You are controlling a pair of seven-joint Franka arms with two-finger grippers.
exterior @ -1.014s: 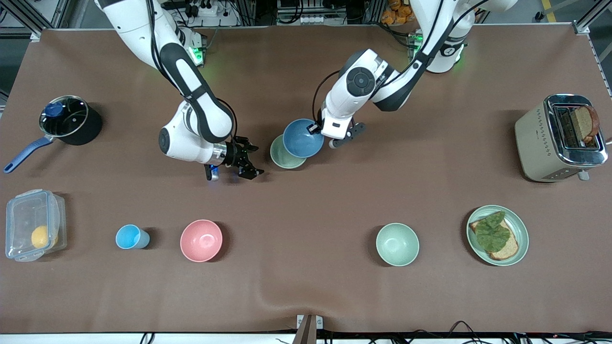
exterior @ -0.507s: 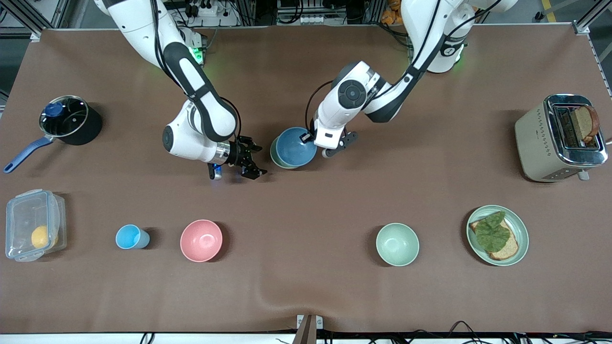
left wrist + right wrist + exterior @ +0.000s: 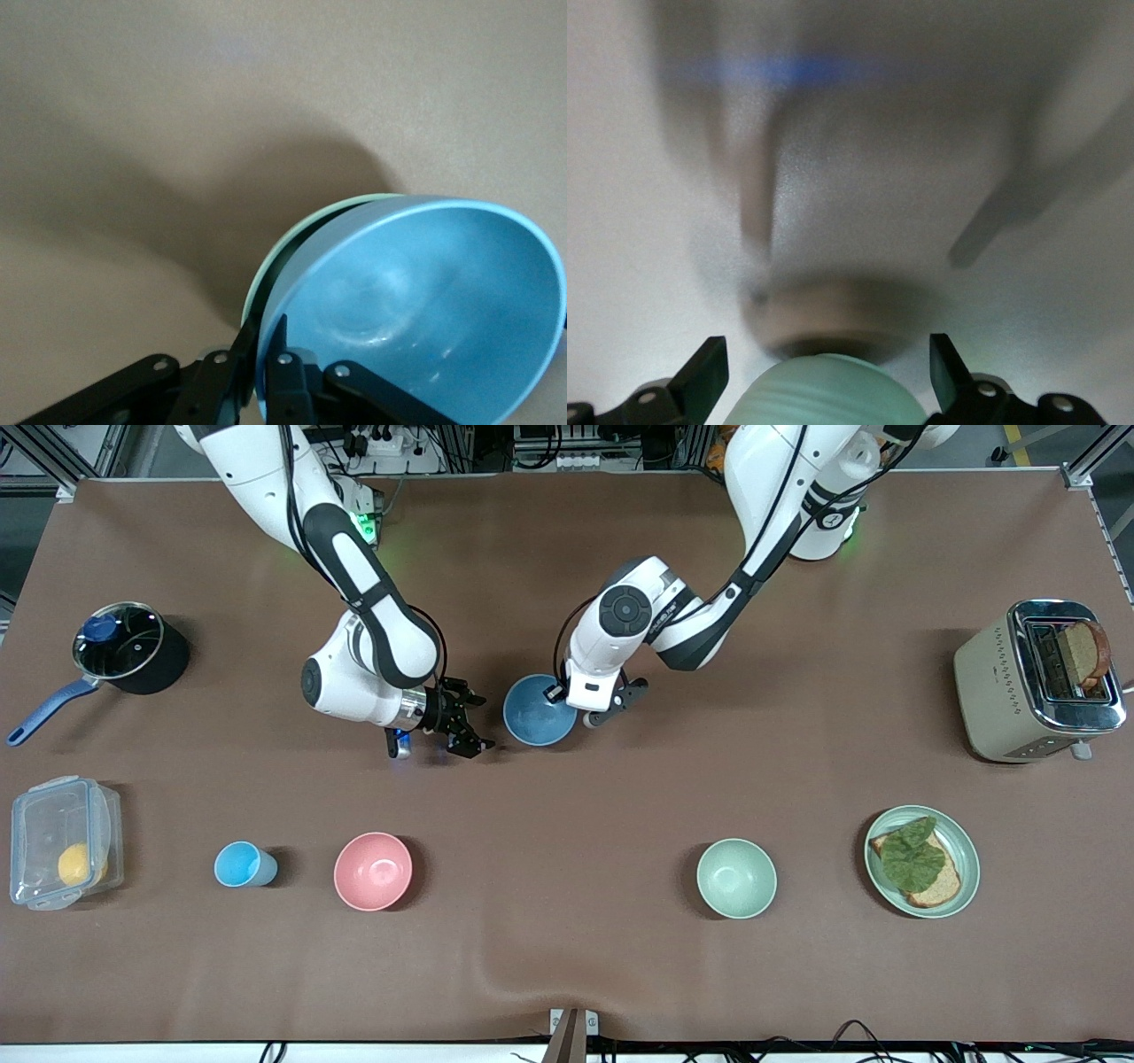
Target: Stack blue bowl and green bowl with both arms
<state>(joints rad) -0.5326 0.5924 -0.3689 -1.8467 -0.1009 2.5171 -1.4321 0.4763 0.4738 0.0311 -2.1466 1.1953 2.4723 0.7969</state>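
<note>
The blue bowl [image 3: 539, 723] sits over the green bowl and hides it in the front view. In the left wrist view the blue bowl [image 3: 416, 310] lies inside the green bowl, of which only a thin rim [image 3: 337, 211] shows. My left gripper [image 3: 559, 691] is shut on the blue bowl's rim, one finger inside and one outside [image 3: 260, 365]. My right gripper [image 3: 468, 723] is open and empty, low beside the bowls toward the right arm's end. In the right wrist view the green bowl's outer wall [image 3: 824, 394] lies between its open fingertips [image 3: 707, 365].
A pink bowl [image 3: 373, 871], a sky-blue cup [image 3: 241, 864], a mint-green bowl [image 3: 736, 878] and a plate with toast [image 3: 961, 841] stand nearer to the front camera. A toaster [image 3: 1036, 680], a pot [image 3: 124, 648] and a clear container [image 3: 60, 841] stand at the table's ends.
My left gripper has carried the blue bowl toward the front camera and down onto the green bowl, which it now covers. My right gripper has barely moved.
</note>
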